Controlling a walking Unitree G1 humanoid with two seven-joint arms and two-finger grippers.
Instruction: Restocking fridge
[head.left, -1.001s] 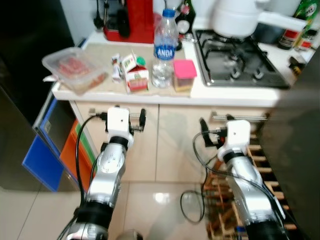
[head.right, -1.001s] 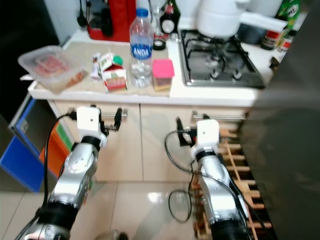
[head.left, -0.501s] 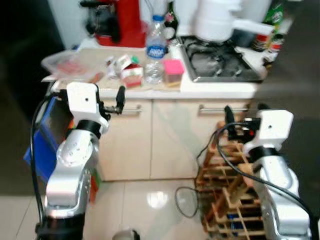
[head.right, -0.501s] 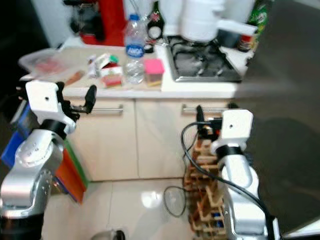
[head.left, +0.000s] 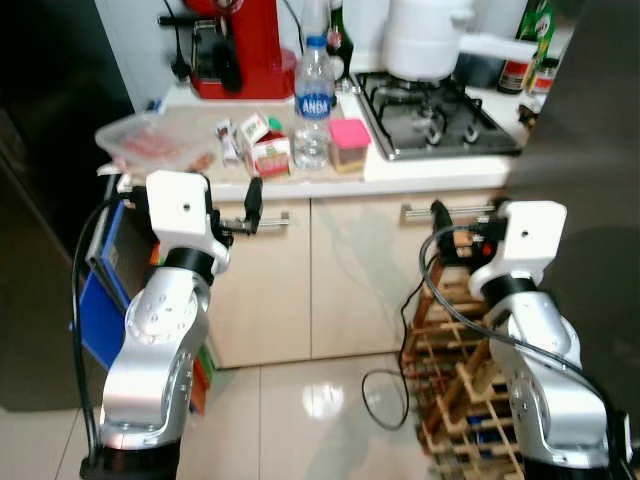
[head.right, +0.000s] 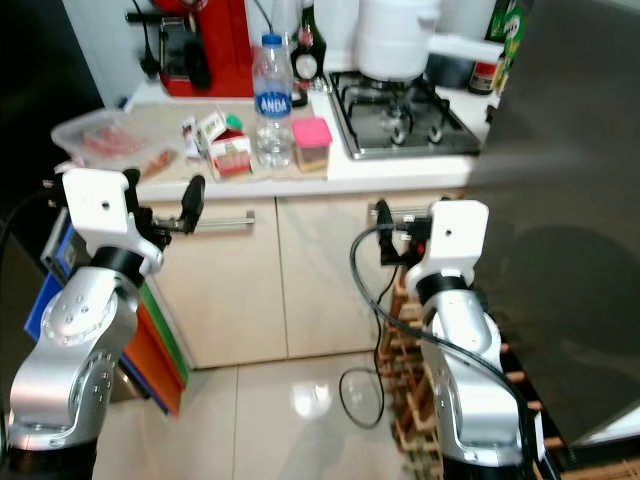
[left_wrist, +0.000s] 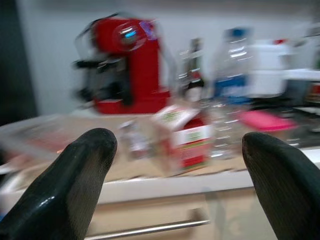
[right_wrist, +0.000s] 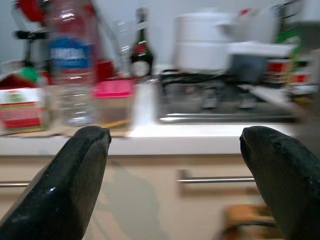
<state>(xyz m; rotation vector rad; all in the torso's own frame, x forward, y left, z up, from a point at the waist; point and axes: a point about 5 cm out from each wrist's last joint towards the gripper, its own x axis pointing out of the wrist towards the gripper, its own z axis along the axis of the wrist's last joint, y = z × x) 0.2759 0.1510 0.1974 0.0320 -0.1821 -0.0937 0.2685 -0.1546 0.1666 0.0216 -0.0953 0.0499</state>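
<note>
We are facing a kitchen run of pale cabinets under a white worktop (head.left: 430, 168), a gas hob (head.left: 435, 125) at its right end and a dark appliance front filling the right edge. Compared with a second ago the whole scene has shifted and the worktop now sits further from us, so the camera has moved back and up — the groceries themselves lie in the same order as before. Both arms have come up from cabinet-door height to roughly the worktop's edge.

The left end effector (head.left: 188, 205) is held with its fingers spread wide and nothing between them. Ahead of it and a little to its left lies the clear meat tray (head.left: 150, 143); straight ahead stand a small sachet and the milk carton (head.left: 268, 152), with the red coffee machine (head.left: 232, 45) behind. Further right are the water bottle (head.left: 314, 105) and the pink-lidded tub (head.left: 349, 143), closer to the right end effector (head.left: 470, 232), which is likewise spread and empty, just in front of a cabinet handle.

We judge nothing has been picked yet — the raised, open arms suggest we are lining up for a first reach onto the worktop.
</note>
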